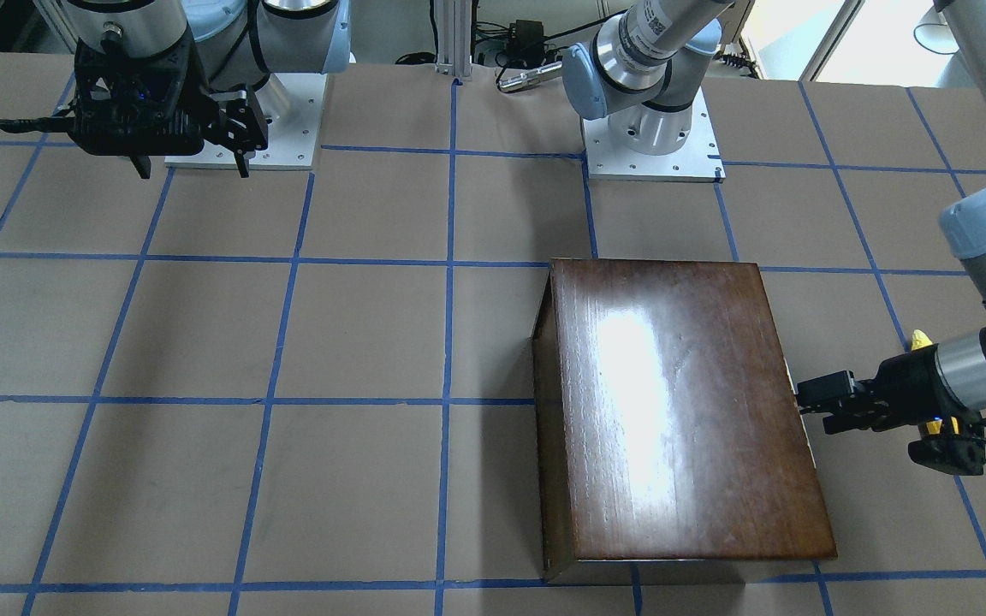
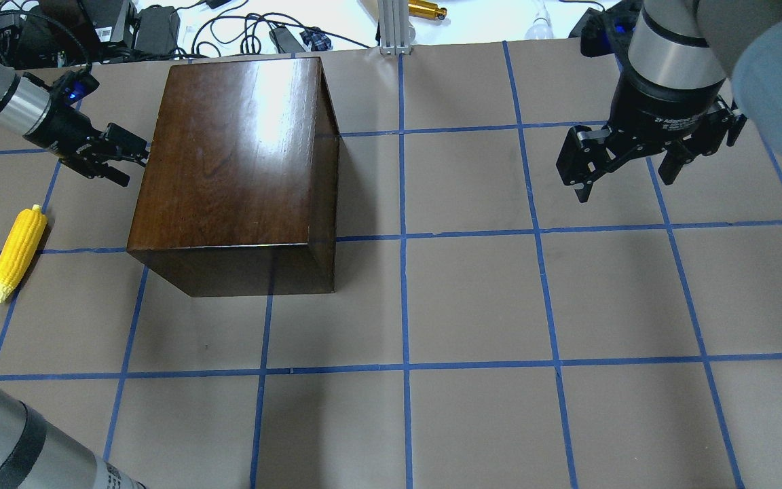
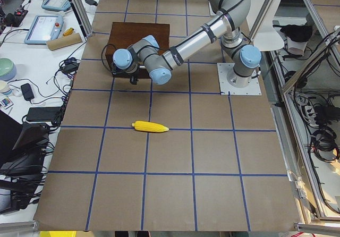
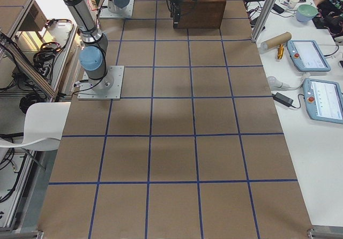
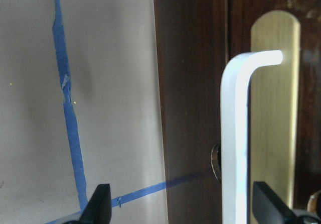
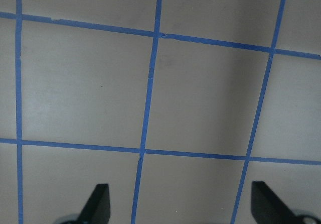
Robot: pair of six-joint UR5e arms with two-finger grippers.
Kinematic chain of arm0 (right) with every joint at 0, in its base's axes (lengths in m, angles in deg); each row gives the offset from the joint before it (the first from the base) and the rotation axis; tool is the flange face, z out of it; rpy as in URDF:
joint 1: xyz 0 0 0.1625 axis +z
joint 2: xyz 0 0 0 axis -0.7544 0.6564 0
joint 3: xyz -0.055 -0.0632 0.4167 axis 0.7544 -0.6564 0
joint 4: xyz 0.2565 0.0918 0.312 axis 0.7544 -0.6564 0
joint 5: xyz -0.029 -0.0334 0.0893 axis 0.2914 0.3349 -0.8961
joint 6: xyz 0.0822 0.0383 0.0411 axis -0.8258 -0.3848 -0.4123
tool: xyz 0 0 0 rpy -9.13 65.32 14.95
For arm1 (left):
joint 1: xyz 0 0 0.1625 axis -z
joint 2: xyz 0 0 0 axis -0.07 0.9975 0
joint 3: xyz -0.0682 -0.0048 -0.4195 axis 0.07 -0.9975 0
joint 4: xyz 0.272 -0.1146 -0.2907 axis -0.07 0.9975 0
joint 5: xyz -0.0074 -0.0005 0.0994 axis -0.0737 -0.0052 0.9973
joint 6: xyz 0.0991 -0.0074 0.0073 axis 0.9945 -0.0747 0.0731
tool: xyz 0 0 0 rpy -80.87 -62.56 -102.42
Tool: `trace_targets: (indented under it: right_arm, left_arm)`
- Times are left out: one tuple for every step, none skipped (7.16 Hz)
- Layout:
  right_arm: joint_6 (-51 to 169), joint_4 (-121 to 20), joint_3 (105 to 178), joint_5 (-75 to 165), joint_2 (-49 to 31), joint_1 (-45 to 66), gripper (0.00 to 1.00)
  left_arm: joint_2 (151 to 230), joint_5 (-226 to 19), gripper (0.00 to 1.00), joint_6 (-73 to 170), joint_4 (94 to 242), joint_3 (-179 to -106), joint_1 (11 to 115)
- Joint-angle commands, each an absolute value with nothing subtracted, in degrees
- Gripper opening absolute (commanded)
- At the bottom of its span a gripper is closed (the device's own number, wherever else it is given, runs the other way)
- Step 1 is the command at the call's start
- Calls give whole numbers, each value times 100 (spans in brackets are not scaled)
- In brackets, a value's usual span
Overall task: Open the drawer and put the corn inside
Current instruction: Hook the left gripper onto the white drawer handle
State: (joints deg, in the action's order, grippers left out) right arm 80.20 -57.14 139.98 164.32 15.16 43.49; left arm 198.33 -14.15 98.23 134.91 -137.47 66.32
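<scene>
Nearest us, by the worktop's left edge, the small bright yellow toy corn cob [image 2: 19, 252] lies flat, well apart from both arms. We judge it light and hard, ridged but apt to roll; a grip across its thick middle should hold. Farther along that edge, the left gripper [image 5: 183, 206] stands wide, its fingers either side of the slim white plastic pull [image 5: 235, 133] on the closed dark brown drawer [image 5: 308, 58] of the glossy dark-brown wooden box [image 2: 235, 149], near the far left corner. The pull looks stiff, though the box may slide when it is tugged. Toward the far right edge, the right gripper [image 2: 622, 187] hangs spread and empty.
</scene>
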Motion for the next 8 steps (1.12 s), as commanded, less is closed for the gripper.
trace_targets:
  right_arm:
    - [8018,-5714,13999,16432,1524,4348,100]
    - [8026,-5714,13999,16432,1524,4348,100]
    - [8018,-5714,13999,16432,1515,4348,100]
    - [8026,-5714,13999,16432,1515,4348,100]
    - [8018,-5714,13999,16432,1524,4348,100]
    - [8017,-5714,13999,16432,1524,4348,100]
    - [8026,-5714,13999,16432,1524,4348,100]
    - [8026,-5714,13999,16432,1515,4348,100]
  left_arm:
    - [19922,-1404,100,9810,13469,-13747,6633]
    - [19940,-1404,100,9819,13452,-13747,6633]
    - [19940,-1404,100,9819,13443,-13738,6633]
    - [19931,-1395,100,9819,13451,-13738,6624]
    - [19931,-1386,100,9819,13451,-13729,6606]
    - [19922,-1377,100,9836,13417,-13746,6563]
    - [19922,-1116,100,9854,13399,-13738,6536]
    - [19922,-992,100,9863,13399,-13738,6458]
